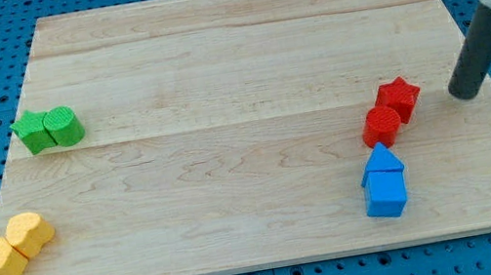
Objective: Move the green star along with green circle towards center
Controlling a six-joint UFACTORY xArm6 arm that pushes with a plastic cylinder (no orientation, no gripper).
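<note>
The green star [29, 131] sits near the board's left edge, touching the green circle [64, 127] on its right. My tip [465, 96] is at the view's right, near the board's right edge, just right of the red star [399, 97]. It is far from both green blocks, across the whole width of the board.
A red circle [382, 125] touches the red star at its lower left. Two blue blocks [384, 183] stand below them. Two yellow blocks [14, 246] sit at the bottom left corner. The wooden board [235, 70] lies on a blue pegboard.
</note>
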